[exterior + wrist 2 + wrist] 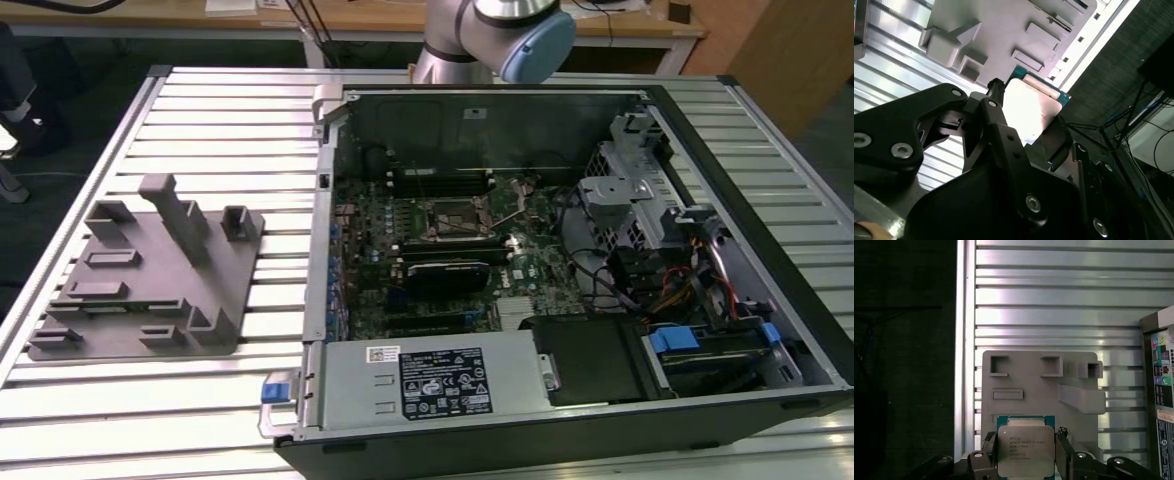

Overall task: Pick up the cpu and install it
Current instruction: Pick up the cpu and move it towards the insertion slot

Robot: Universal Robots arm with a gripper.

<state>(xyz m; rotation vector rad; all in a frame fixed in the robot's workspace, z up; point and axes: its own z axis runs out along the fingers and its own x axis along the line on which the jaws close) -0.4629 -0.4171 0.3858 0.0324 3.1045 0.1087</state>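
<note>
Slatted table point(1054, 315) below, jaws clamp the cpu point(1026, 450) between them (above grey tray point(1024, 375)).

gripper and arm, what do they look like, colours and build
The gripper is matte black, built from angular bars and plates joined by round silver screws, ending in narrow black fingers. The arm in the exterior view is silver-grey tubing with a rounded joint closed by a light blue cap.

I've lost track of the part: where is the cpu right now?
In both wrist views the cpu is clamped in the claw, lifted clear of the grey fixture tray that lies on the slatted table beyond it.
</note>
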